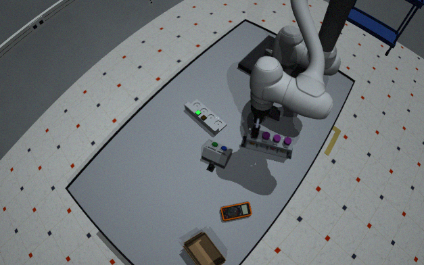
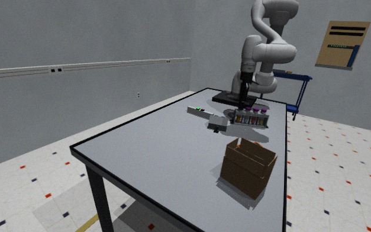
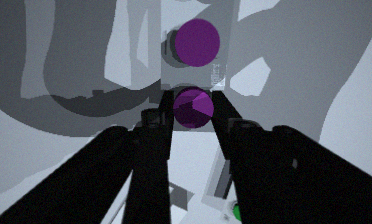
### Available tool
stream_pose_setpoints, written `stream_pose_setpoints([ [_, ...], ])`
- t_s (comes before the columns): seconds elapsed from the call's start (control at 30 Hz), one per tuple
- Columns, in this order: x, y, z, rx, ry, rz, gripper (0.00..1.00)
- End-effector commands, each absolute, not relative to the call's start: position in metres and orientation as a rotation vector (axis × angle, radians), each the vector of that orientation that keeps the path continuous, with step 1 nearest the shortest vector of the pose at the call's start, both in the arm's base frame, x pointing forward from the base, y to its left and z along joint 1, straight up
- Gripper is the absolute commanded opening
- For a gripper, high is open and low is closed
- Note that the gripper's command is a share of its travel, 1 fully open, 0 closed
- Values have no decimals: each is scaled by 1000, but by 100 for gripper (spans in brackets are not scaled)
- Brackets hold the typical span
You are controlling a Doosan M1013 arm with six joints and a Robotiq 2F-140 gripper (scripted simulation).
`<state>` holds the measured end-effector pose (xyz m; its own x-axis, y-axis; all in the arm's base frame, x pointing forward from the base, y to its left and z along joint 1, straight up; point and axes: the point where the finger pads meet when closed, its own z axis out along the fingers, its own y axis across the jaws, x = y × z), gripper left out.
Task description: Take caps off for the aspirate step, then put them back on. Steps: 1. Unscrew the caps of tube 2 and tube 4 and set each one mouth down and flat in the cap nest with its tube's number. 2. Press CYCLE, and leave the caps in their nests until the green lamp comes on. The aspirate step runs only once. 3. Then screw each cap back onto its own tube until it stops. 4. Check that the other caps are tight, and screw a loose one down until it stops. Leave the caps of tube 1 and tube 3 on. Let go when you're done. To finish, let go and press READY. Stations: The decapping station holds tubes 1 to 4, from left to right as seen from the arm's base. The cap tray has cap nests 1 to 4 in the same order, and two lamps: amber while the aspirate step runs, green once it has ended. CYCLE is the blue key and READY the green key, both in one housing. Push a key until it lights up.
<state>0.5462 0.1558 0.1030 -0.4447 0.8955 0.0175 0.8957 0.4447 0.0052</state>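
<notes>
The end cap is clamped between the narrowly set fingers of the gripper, atop its tube directly below. With the green lamp lit, retightening is judged in hand; next, it is to be turned until stopped, then released

The table top looks smooth and faintly glossy. At 5 o'clock on it, the box looks like matt brown cardboard. The arm's shell is smooth pale plastic.
</notes>
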Motion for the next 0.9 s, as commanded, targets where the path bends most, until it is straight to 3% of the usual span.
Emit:
stream_pose_setpoints([
  [0.0, 547, 156, 104, -1999, -2426, 1, 30],
  [0.47, 547, 156, 104, -2337, -2104, 1, 30],
  [0.5, 547, 156, 103, -2337, -2104, 1, 41],
  [0.87, 547, 156, 103, -2337, -2104, 1, 41],
])
